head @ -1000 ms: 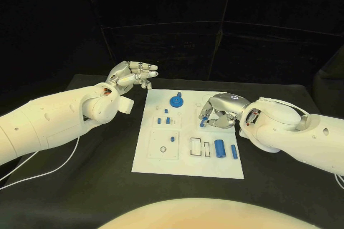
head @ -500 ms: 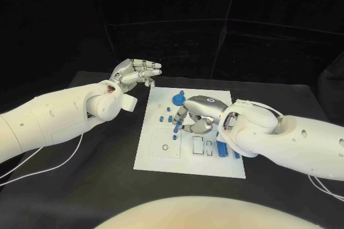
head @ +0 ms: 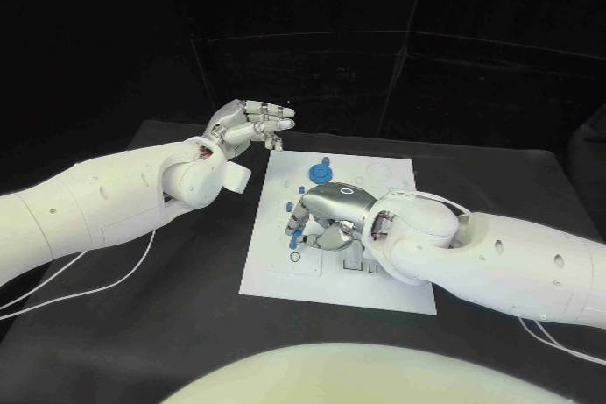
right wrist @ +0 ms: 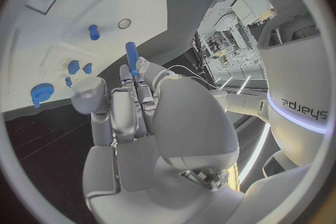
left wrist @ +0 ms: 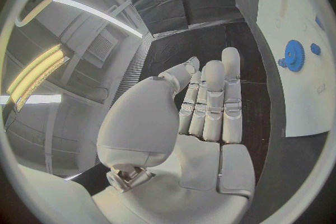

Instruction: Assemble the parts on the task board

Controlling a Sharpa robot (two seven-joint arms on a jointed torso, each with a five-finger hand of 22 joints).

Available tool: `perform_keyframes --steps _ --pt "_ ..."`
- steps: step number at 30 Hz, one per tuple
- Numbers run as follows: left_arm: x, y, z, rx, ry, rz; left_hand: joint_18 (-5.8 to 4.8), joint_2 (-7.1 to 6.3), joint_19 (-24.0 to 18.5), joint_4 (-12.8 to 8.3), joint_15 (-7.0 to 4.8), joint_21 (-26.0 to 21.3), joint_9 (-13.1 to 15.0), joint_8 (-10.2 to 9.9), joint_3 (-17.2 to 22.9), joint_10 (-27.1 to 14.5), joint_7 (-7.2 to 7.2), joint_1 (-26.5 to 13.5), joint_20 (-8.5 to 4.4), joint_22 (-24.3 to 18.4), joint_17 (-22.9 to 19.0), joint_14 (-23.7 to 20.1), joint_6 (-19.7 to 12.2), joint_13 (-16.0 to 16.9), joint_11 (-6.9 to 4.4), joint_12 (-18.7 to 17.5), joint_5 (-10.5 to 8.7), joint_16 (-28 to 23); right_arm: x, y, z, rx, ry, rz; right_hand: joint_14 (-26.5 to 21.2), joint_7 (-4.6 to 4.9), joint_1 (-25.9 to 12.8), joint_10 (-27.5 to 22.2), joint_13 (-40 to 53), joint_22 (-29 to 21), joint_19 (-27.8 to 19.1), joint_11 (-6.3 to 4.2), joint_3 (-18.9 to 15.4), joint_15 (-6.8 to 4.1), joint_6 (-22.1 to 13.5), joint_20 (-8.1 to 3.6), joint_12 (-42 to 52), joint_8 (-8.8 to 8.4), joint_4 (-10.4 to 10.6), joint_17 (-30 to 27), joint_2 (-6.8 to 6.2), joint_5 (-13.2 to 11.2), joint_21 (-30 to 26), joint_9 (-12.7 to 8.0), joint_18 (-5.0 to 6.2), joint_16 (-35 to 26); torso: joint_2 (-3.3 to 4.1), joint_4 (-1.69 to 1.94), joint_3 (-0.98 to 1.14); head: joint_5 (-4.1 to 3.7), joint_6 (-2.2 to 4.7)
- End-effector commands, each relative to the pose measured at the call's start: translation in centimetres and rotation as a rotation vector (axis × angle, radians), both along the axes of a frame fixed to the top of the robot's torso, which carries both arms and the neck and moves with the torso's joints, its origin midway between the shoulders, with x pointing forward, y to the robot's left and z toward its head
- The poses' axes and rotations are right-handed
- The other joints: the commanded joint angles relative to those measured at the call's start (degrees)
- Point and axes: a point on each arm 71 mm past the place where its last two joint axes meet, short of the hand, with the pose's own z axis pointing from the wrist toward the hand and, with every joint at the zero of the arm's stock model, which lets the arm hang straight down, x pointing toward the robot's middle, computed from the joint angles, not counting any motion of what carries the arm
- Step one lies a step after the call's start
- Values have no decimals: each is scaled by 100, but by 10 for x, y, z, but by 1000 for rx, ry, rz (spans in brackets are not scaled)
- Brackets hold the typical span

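Note:
The white task board (head: 394,174) lies in the middle of the black table. My right hand (head: 328,218) hovers over the board's left half and pinches a slim blue peg (head: 297,237) that points down at the board. The right wrist view shows the blue peg (right wrist: 131,56) between the fingertips of my right hand (right wrist: 133,117), close to a small round hole (right wrist: 125,23). A blue gear (head: 320,171) stands at the board's far side. My left hand (head: 251,124) is raised beyond the board's far left corner, fingers extended, holding nothing. In the left wrist view my left hand (left wrist: 206,106) is likewise bare.
Small blue pegs (head: 300,192) stand on the board just beyond my right hand, also seen as small blue pegs (right wrist: 73,66) near the blue gear (right wrist: 42,92). Rectangular slots (head: 357,265) lie under my right forearm. Black table (head: 189,281) surrounds the board.
My right hand has carried the blue peg from the board's right-middle across to its left half and raised it a little. The left hand has stayed raised at the far left.

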Motion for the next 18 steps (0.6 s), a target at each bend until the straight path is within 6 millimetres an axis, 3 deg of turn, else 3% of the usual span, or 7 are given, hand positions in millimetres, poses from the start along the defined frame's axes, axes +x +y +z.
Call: perform_keyframes --steps 1,18 --pt "0 -2 1 -10 -2 -12 39 25 -38 -19 -3 -22 -8 26 -8 -27 24 30 4 -6 -5 -38 12 -5 -11 28 16 -31 -2 3 -7 -53 -18 36 121 31 -6 130 5 -2 12 -77 42 -10 -7 -5 -38 -21 -6 -6 -61 16 21 -7 -26 21 0 -3 8 34 -12" --pt "1 -3 1 -9 1 -14 39 25 -38 -19 -3 -22 -8 26 -8 -27 24 30 4 -6 -5 -38 12 -5 -11 28 16 -31 -3 7 -21 -96 -10 47 122 34 -14 128 5 0 10 -75 53 -8 -12 -4 -46 -22 -10 -1 -67 17 22 -8 -26 24 10 -10 11 56 -16"
